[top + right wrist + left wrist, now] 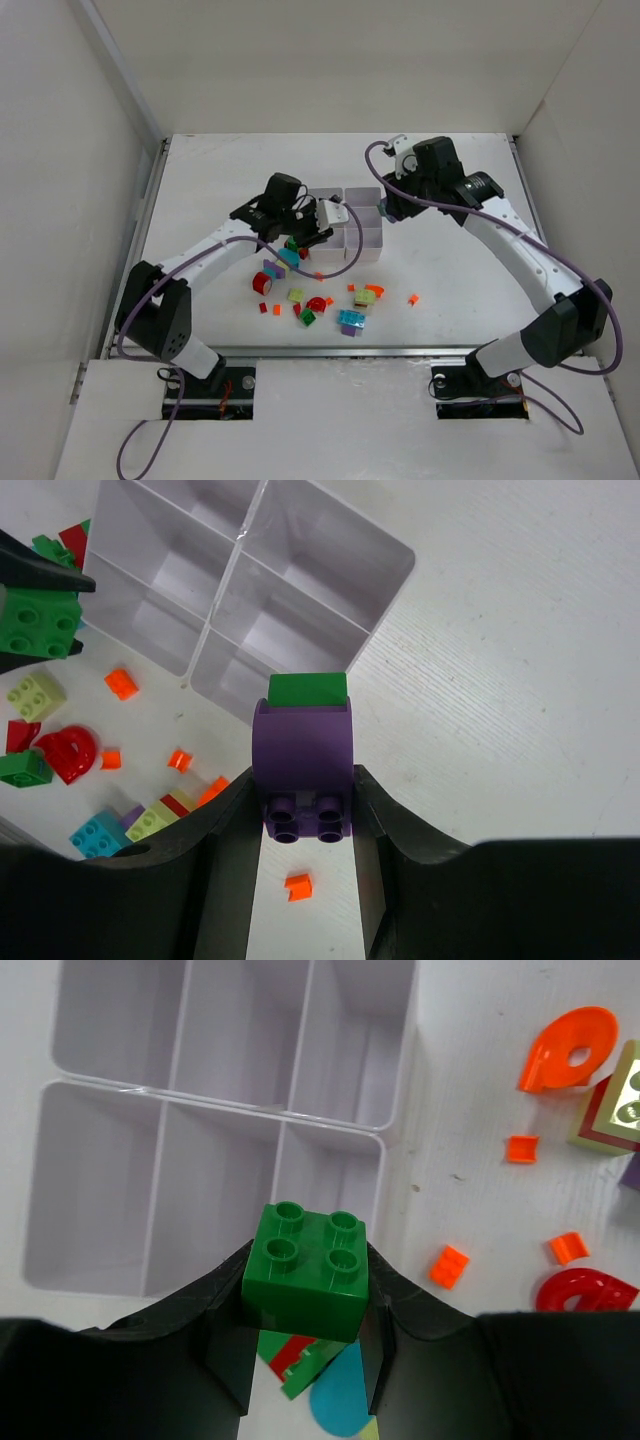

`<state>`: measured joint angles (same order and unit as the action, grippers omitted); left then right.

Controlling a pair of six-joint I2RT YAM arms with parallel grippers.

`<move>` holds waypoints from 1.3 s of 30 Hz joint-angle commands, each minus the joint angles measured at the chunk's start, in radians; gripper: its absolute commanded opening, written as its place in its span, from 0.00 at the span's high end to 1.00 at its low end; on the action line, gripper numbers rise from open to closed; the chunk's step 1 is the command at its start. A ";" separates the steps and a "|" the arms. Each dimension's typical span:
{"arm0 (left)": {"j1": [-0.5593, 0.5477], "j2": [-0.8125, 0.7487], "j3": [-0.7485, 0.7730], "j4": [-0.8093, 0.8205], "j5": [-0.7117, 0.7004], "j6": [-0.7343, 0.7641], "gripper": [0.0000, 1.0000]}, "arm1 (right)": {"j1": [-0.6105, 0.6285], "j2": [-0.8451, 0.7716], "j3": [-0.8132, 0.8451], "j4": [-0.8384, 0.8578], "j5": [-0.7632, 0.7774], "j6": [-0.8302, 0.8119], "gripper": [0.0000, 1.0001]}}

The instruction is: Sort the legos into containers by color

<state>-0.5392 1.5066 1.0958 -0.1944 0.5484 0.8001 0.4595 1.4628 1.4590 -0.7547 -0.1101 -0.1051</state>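
Left pincer (305,1310) gripping green four-stud brick (305,1260) just beside white six-compartment tray (215,1105); right pincer (305,815) gripping purple brick (300,750) at tray edge; loose legos (320,300) lying scattered on counter (480,260)

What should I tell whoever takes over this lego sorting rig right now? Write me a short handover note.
Left gripper: shut on a green brick, at the near edge of the tray.
Right gripper: shut on a purple brick with a green piece at its far end, by the tray's corner.
Done: nothing sorted; the compartments in view hold nothing.
Left: place both, then sort the loose legos on the table.
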 commanded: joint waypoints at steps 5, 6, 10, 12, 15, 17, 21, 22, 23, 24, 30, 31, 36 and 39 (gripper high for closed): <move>-0.045 0.010 -0.007 0.010 -0.100 -0.111 0.83 | 0.004 -0.053 -0.006 0.051 0.027 -0.002 1.00; -0.045 0.023 -0.007 0.010 -0.116 -0.127 0.83 | 0.004 -0.053 -0.006 0.051 0.027 -0.002 1.00; -0.045 0.061 0.028 -0.003 -0.127 -0.136 0.73 | 0.004 -0.053 -0.015 0.051 0.027 -0.002 1.00; -0.045 0.073 0.042 -0.034 -0.101 -0.108 0.65 | 0.004 -0.062 -0.025 0.051 0.027 -0.002 1.00; -0.054 0.073 0.042 -0.057 -0.077 -0.085 0.58 | 0.004 -0.071 -0.034 0.060 0.038 -0.002 1.00; -0.054 0.073 0.042 -0.057 -0.077 -0.085 0.54 | 0.004 -0.071 -0.043 0.060 0.038 -0.002 1.00; -0.054 0.083 0.042 -0.025 -0.113 -0.110 0.44 | 0.004 -0.071 -0.043 0.060 0.038 -0.002 1.00; -0.054 0.083 0.042 -0.025 -0.122 -0.119 0.44 | 0.004 -0.071 -0.043 0.060 0.038 -0.002 1.00; -0.054 0.083 0.055 -0.016 -0.131 -0.119 0.44 | 0.004 -0.071 -0.043 0.060 0.038 -0.002 1.00; -0.054 0.083 0.064 -0.016 -0.131 -0.143 0.44 | 0.004 -0.071 -0.043 0.060 0.038 -0.002 1.00; -0.032 0.073 0.191 -0.102 -0.094 -0.237 0.43 | 0.004 -0.071 -0.043 0.060 0.038 -0.002 1.00; -0.021 0.064 0.202 -0.115 -0.072 -0.249 0.43 | 0.004 -0.071 -0.043 0.060 0.027 -0.002 1.00; -0.008 0.064 0.213 -0.148 -0.048 -0.237 0.43 | 0.004 -0.061 -0.043 0.060 -0.009 0.007 1.00; -0.008 0.031 0.231 -0.189 0.019 -0.173 0.43 | 0.004 -0.061 -0.020 0.060 -0.055 0.007 1.00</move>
<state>-0.5465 1.6012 1.2850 -0.3141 0.4805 0.5884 0.4595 1.4322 1.4105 -0.7471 -0.1120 -0.1043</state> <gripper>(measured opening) 0.574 0.427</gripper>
